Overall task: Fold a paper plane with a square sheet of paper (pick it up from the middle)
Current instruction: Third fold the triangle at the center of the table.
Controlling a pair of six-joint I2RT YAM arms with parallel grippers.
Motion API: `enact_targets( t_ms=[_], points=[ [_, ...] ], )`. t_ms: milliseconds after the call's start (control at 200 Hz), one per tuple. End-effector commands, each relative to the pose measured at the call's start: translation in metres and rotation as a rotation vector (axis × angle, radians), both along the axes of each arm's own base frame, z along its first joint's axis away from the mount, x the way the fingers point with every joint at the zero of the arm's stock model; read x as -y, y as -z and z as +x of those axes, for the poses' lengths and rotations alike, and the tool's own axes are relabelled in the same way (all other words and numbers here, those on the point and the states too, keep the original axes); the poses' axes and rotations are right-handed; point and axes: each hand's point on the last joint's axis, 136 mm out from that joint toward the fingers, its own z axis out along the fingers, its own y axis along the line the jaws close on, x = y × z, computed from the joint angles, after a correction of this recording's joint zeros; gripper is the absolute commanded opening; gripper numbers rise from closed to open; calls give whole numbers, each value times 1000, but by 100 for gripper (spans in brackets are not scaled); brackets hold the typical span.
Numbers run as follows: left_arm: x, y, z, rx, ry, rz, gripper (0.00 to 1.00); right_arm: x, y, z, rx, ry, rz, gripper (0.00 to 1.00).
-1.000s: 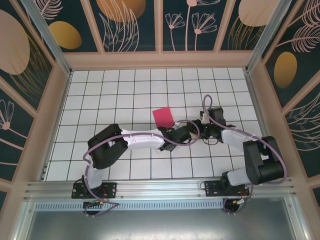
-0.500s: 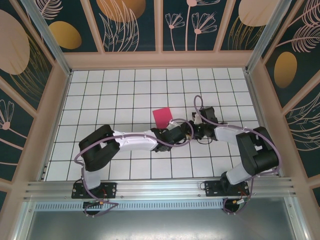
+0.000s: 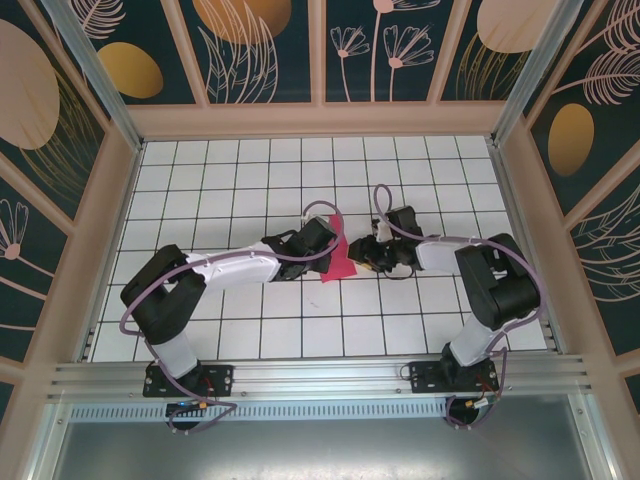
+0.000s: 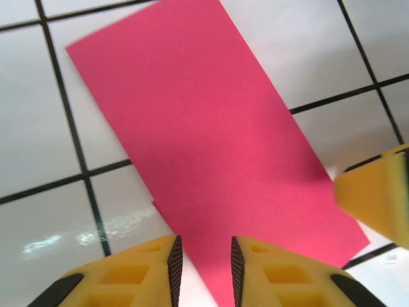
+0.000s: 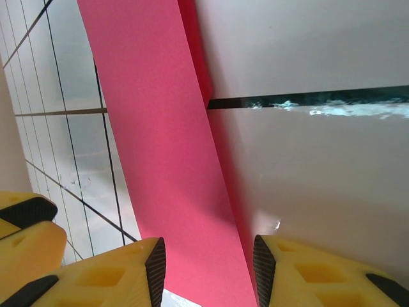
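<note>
Tiled bench. Magenta paper sheet lies flat on it, folded to a long rectangle (the half-fold, I judge). It runs ahead from beneath the left gripper, whose jaws are narrowly parted. The right gripper, jaws wider, straddles it. Neither pinches. Step: early creasing. Next: pin one side, lift a corner.

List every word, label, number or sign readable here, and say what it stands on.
No readable text anywhere.
Paper: plain pink, unmarked.
Tiles: white with black grid lines, no print.
Walls: leaf and flower patterns, no lettering.
Left fingers and right fingers: yellow with black pads, no label.
Arm bases: any marking is too small to read.
</note>
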Motion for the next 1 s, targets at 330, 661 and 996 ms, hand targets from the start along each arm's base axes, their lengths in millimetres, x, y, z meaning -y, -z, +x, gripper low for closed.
enact_targets(
  t_ms=[330, 661, 996],
  points=[
    [6, 3, -6, -42, -2, -107, 36, -19, -15, -2, 32, -66, 81, 41],
    [-5, 12, 0, -55, -57, -61, 30, -10, 5, 8, 9, 1, 1, 43],
    [-1, 31, 8, -120, -75, -104, 30, -23, 2, 3, 3, -49, 50, 42]
  ],
)
